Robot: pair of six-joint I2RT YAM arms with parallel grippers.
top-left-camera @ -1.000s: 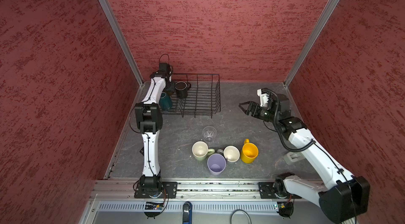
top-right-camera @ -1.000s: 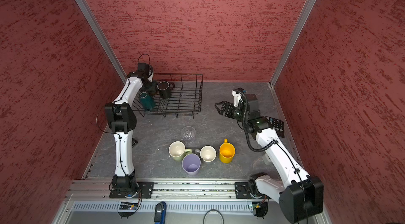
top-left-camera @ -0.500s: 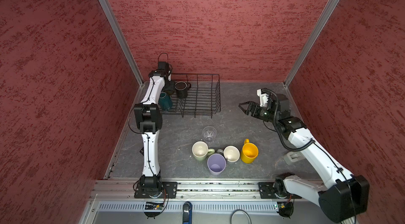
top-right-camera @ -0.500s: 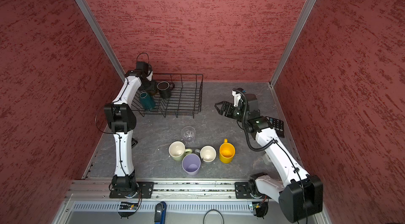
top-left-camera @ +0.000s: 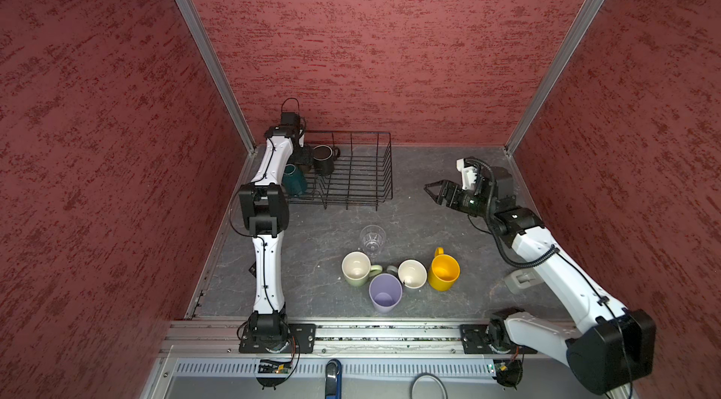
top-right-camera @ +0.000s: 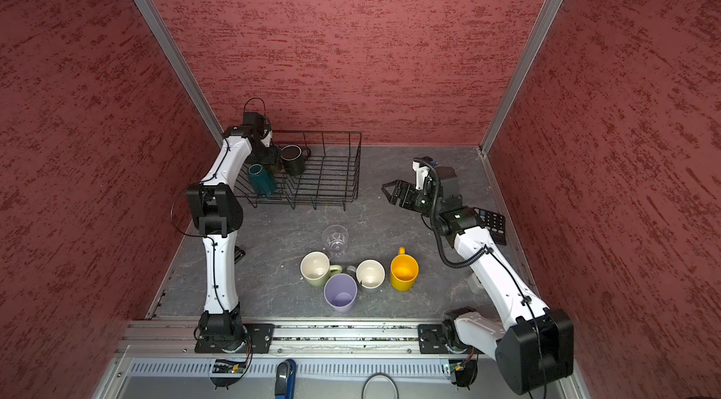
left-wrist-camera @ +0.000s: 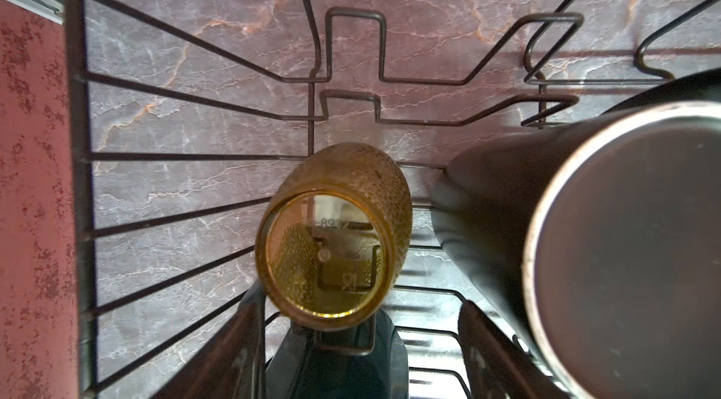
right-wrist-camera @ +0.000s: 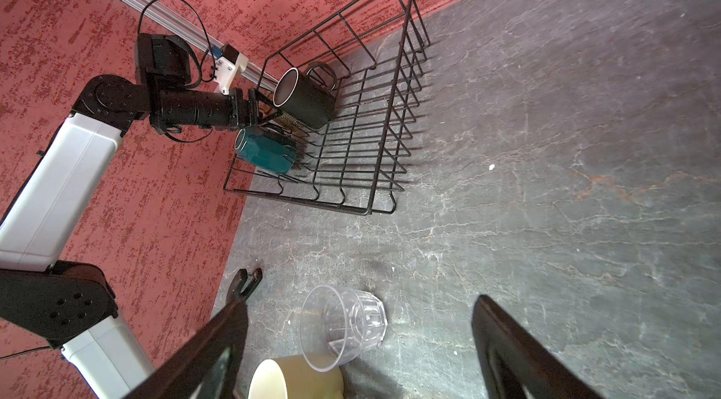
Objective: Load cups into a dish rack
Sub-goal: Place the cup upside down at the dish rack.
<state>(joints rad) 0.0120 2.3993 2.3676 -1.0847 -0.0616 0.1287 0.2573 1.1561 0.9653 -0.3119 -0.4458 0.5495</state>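
The black wire dish rack point(top-left-camera: 384, 167) point(top-right-camera: 353, 167) stands at the back left. Inside it lean a black mug point(top-left-camera: 324, 159) point(left-wrist-camera: 585, 241) and a teal mug point(top-right-camera: 261, 180) point(right-wrist-camera: 265, 153). An amber-brown tumbler point(left-wrist-camera: 331, 233) lies tilted on the prongs. My left gripper point(left-wrist-camera: 359, 346) point(top-right-camera: 273, 161) is open just behind the tumbler, and its right finger stands clear of it. My right gripper point(top-left-camera: 431, 190) point(right-wrist-camera: 359, 338) hovers open and empty right of the rack. On the table stand a clear glass point(top-left-camera: 372, 238) point(right-wrist-camera: 343, 325), pale green mug point(top-left-camera: 356, 268), lilac tumbler point(top-left-camera: 385, 292), grey mug point(top-left-camera: 412, 274) and yellow mug point(top-left-camera: 443, 272).
A black calculator point(top-right-camera: 493, 221) lies by the right wall, partly under my right arm. A grey object point(top-left-camera: 521, 280) sits beneath that arm. A small black object point(right-wrist-camera: 245, 284) lies beside the left arm near the left wall. Red walls close three sides.
My left gripper has opened and let go of the amber-brown tumbler inside the rack. The right arm has stayed where it was.
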